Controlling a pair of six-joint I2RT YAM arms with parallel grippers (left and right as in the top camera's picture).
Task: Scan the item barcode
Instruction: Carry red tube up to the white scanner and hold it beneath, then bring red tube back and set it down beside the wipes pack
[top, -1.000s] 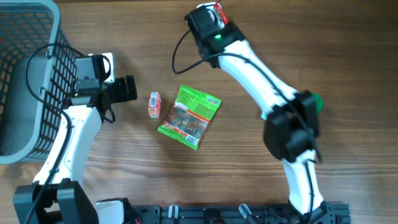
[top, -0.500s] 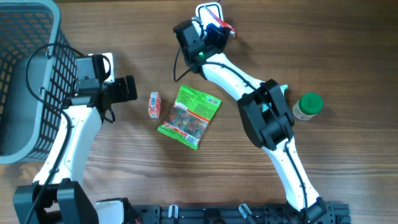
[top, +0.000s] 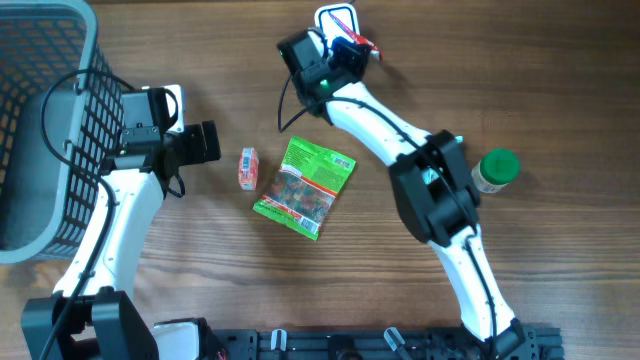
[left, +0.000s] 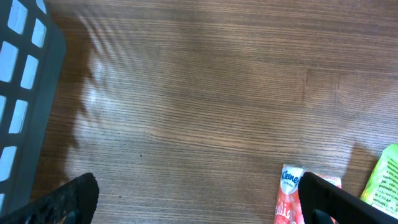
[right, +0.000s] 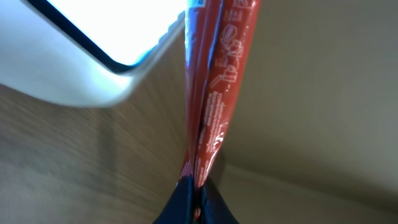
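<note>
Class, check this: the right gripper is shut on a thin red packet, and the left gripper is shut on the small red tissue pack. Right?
No. The left gripper is open and empty; the small red tissue pack lies on the wooden table in front of it, as the left wrist view shows. The right gripper is indeed shut on the thin red packet.

The long red plastic packet (right: 211, 81) ran off the top edge of the right wrist view, and its white print was too blurry to read. The white thing with a dark rim (right: 93, 56) behind it was blurry and cut off too. In the left wrist view, the small red-and-white pack (left: 290, 198) and the green bag (left: 387, 177) showed only in part.
</note>
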